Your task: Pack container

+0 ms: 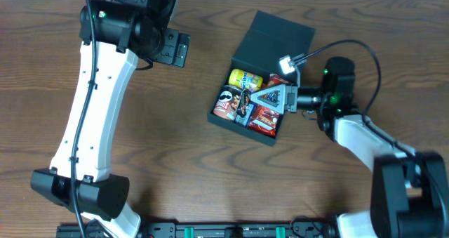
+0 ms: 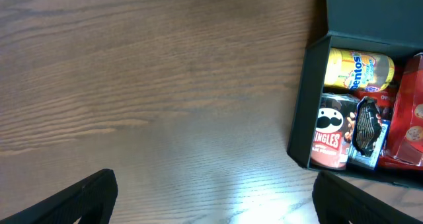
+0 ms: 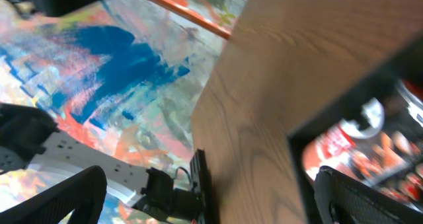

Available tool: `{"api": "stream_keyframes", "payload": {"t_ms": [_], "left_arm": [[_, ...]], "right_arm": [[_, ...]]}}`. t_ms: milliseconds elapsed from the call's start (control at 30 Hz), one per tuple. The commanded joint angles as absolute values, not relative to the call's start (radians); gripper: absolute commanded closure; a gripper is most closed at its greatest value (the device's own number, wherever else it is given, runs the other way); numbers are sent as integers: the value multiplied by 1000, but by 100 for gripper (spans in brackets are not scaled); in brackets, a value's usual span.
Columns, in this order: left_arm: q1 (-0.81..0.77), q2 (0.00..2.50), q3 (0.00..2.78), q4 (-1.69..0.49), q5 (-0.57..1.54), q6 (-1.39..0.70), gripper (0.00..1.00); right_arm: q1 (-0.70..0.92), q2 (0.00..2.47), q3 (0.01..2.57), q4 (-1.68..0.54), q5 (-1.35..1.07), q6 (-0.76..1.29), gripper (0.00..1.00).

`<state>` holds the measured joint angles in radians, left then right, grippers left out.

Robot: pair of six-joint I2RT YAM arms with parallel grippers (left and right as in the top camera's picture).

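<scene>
Right gripper [image 1: 269,97] wide above container [image 1: 277,38], snacks [image 1: 245,78] half-hidden

A wood-grain table [image 1: 175,126] stands in front of a paint-splashed wall [image 3: 99,65].

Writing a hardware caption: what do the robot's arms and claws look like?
The left arm and right arm both have white links and black joints, each with a green light and black cables. The left claw is black; the right claw shows a grey triangular frame.
</scene>
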<state>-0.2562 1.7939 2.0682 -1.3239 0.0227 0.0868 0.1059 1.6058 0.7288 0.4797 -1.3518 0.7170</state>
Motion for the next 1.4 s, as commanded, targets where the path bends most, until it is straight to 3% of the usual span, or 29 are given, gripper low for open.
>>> {"api": "stream_keyframes", "payload": {"t_ms": [0,500,1267,1367], "left_arm": [[-255,1778,2079,-1327,19,98,5],[-255,1778,2079,-1311,52,98,5],[-255,1778,2079,-1312,52,98,5],[-255,1778,2079,-1312,52,99,5]], "right_arm": [[103,1568,724,486,-1325,781,1],[77,1746,725,603,-1268,819,1],[65,1871,725,522,-1191,812,1],[65,1858,725,632,-1248,843,1]]}}
